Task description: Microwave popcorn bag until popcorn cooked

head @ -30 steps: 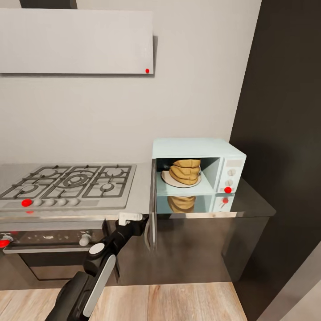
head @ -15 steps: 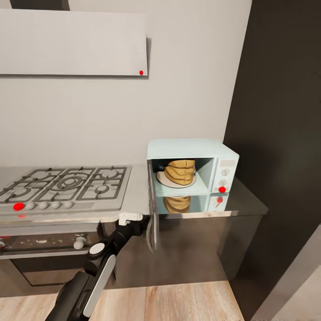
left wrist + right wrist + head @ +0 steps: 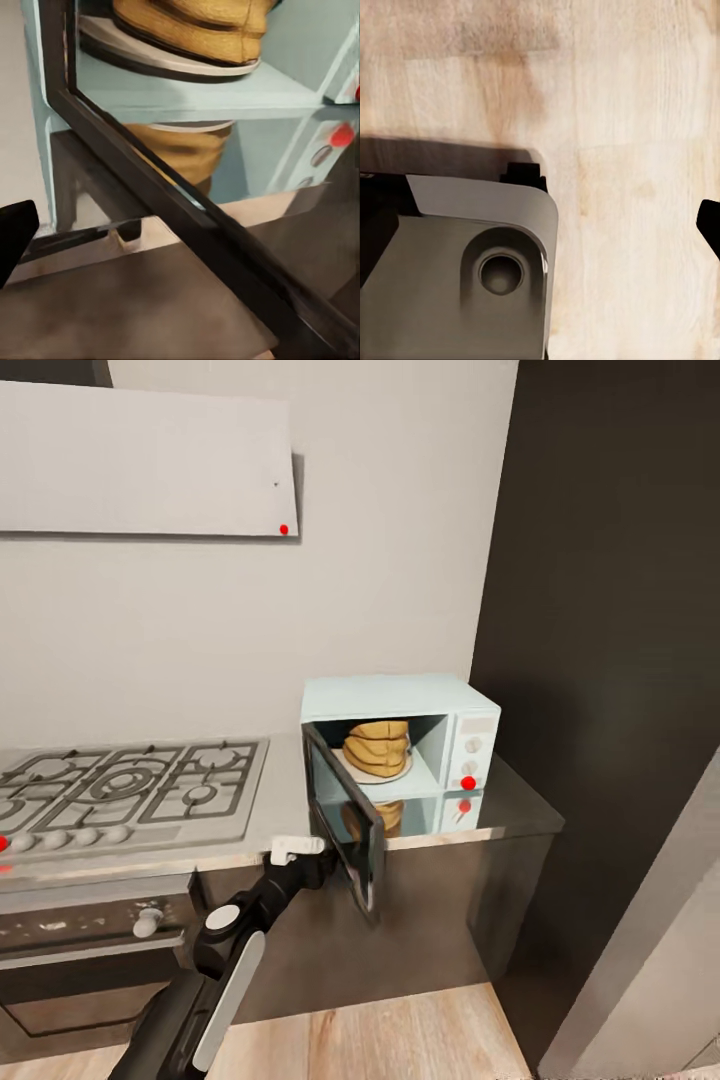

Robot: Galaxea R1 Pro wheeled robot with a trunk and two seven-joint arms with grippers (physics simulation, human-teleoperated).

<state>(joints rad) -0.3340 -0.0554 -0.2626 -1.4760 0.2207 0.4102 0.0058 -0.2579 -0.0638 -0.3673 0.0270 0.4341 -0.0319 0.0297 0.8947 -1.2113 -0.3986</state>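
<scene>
Mint-blue microwave (image 3: 400,695), dark glass door; tan-brown popcorn bag (image 3: 378,747); grey glossy countertop (image 3: 510,800).

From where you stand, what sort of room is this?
A home kitchen, it seems: a gas hob set in a grey countertop, a built-in oven beneath, and a mint-blue microwave with its door ajar.
</scene>
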